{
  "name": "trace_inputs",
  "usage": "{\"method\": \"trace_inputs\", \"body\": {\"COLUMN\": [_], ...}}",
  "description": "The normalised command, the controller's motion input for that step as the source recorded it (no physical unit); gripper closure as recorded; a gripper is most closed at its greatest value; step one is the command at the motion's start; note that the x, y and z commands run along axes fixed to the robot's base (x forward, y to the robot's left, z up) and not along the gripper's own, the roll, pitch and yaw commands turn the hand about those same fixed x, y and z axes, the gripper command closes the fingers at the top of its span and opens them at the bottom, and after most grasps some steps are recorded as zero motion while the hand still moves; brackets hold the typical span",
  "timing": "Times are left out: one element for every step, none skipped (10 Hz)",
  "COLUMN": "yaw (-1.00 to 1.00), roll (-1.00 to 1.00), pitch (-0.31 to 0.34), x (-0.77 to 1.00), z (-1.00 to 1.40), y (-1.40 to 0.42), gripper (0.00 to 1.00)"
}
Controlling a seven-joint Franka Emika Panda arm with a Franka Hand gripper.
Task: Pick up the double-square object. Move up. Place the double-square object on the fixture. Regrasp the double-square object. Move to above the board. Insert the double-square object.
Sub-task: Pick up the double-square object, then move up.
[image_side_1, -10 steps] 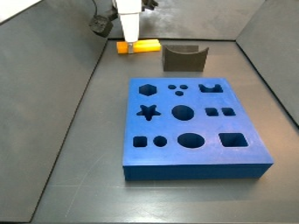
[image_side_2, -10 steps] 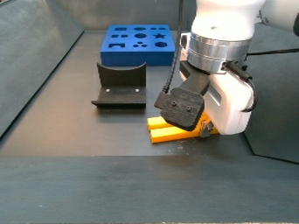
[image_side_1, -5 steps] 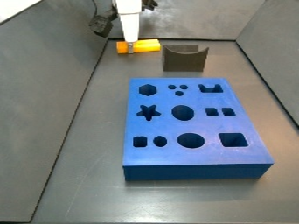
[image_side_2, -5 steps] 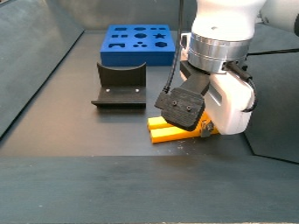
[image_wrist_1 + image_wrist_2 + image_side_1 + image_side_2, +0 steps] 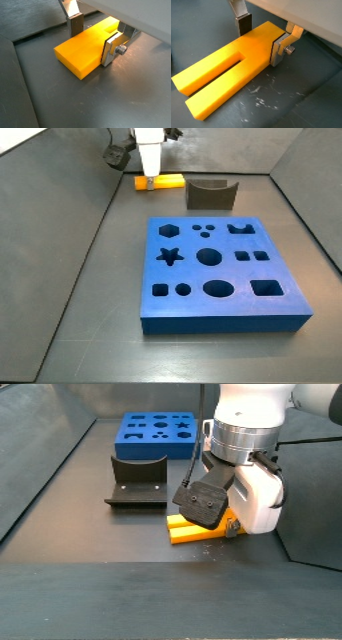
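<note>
Yellow-orange double-square object [image 5: 228,70], grooved, btwn end effector [image 5: 263,40] fingers

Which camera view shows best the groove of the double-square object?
A wrist view shows the double-square object best: its groove splits two prongs, and the claw straddles the solid end. The other wrist view shows only a solid block. In both side views the arm mostly hides it, beside the fixture.

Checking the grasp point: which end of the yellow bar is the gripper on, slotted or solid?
The solid end. The gripper straddles the double-square object there; the slotted prongs point away, free.
</note>
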Motion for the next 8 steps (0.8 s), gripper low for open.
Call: {"method": "trace_inputs", "body": {"yaw": [0.0, 0.0, 0.0, 0.02, 0.02, 0.01, 0.01, 0.0], "roll": [0.0, 0.0, 0.0, -0.01, 0.0, 0.0, 0.02, 0.04], "pitch": [0.0, 0.0, 0.0, -0.004, 0.032, 0.063, 0.09, 0.092], "x": [0.0, 0.0, 0.0, 0.03, 0.01, 0.0, 0.0, -0.01], "z": [0.0, 0.0, 0.83, 0.82, 0.74, 0.65, 0.52, 0.43], "y": [0.0, 0.0, 0.0, -0.05, -0.05, -0.03, -0.01, -0.01], "gripper": [1.0, 1.0, 1.0, 1.0, 1.0, 1.0, 1.0, 1.0]}}
